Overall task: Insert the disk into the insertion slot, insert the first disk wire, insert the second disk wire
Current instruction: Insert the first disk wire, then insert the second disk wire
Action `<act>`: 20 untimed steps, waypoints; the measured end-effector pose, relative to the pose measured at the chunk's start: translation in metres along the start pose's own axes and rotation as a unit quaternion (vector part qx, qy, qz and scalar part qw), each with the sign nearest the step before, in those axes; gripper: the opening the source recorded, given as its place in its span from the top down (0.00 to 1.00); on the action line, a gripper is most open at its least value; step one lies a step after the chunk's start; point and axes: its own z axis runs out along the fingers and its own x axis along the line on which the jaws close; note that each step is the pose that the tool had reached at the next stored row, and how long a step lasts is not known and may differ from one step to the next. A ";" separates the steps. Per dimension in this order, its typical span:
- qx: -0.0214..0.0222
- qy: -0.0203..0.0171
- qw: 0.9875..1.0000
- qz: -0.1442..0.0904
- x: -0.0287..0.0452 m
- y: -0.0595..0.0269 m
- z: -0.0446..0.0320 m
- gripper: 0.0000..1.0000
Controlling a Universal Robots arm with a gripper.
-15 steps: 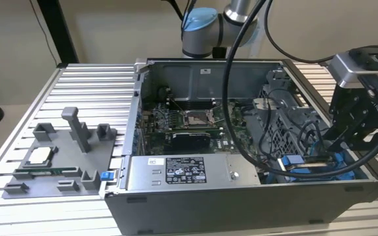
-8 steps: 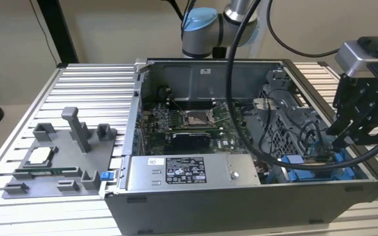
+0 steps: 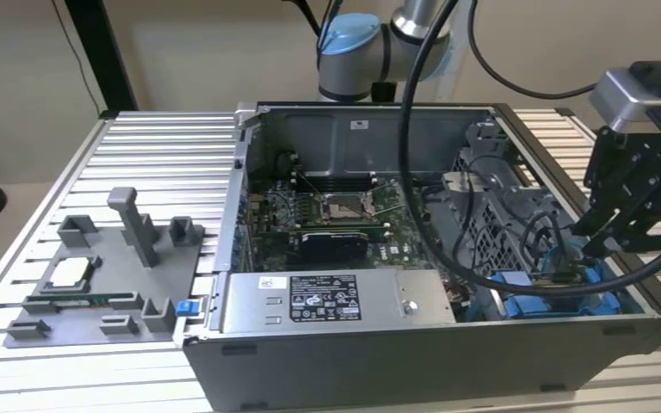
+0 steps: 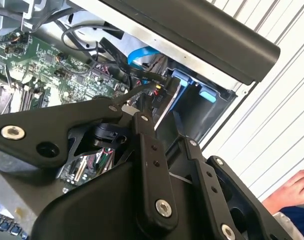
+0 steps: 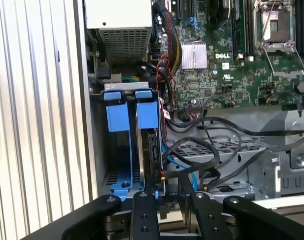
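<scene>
The disk (image 5: 152,150) stands edge-on in the insertion slot (image 5: 117,117), between the bright blue rails at the front right corner of the open computer case (image 3: 423,353). My gripper (image 3: 589,248) reaches down into that corner over the blue slot (image 3: 537,303). In both wrist views its tips (image 5: 164,182) (image 4: 165,131) sit right at the disk's end. A black disk wire ends in a small plug (image 5: 162,174) (image 4: 154,89) that pokes out just past them, and the gripper is shut on it. A blue wire (image 5: 175,162) curves to the disk's edge.
A grey box with a sticker (image 3: 324,301) and the circuit board (image 3: 330,215) fill the case; loose black cables (image 3: 468,258) loop beside the slot. A grey tray of pegs (image 3: 78,292) lies on the slatted table at the exterior view's left. A person's hand (image 4: 291,190) rests nearby.
</scene>
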 end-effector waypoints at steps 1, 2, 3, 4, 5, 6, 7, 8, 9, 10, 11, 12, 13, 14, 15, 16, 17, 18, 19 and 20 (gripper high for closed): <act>0.000 0.000 1.000 0.000 -0.0001 -0.0009 0.0000 0.00; 0.000 0.000 1.000 0.000 -0.0002 -0.0022 0.0000 0.00; 0.000 0.000 1.000 0.000 -0.0004 -0.0036 0.0000 0.00; -0.001 0.000 1.000 0.000 -0.0005 -0.0051 -0.0001 0.00; -0.001 0.000 1.000 0.000 -0.0007 -0.0066 -0.0001 0.00; -0.001 0.000 1.000 0.000 -0.0008 -0.0080 -0.0001 0.00; -0.002 0.000 1.000 0.000 -0.0009 -0.0096 -0.0001 0.00; -0.002 0.000 1.000 0.000 -0.0011 -0.0112 -0.0002 0.00; -0.003 0.000 1.000 0.000 -0.0013 -0.0128 -0.0002 0.00; -0.003 0.000 1.000 0.000 -0.0014 -0.0145 -0.0003 0.00; -0.004 0.000 1.000 0.001 -0.0016 -0.0162 -0.0003 0.00; -0.005 0.000 1.000 0.001 -0.0019 -0.0194 -0.0004 0.00; -0.005 0.000 1.000 0.001 -0.0020 -0.0209 -0.0004 0.00; -0.006 0.000 1.000 0.001 -0.0022 -0.0223 -0.0004 0.00; -0.006 0.000 1.000 0.001 -0.0023 -0.0237 -0.0004 0.00; -0.006 0.001 1.000 0.001 -0.0024 -0.0246 -0.0005 0.00; -0.006 0.001 1.000 0.001 -0.0025 -0.0248 -0.0005 0.00; -0.006 0.001 1.000 0.001 -0.0025 -0.0250 -0.0005 0.00; -0.006 0.001 1.000 0.001 -0.0025 -0.0252 -0.0005 0.00; -0.006 0.001 1.000 0.001 -0.0025 -0.0255 -0.0005 0.00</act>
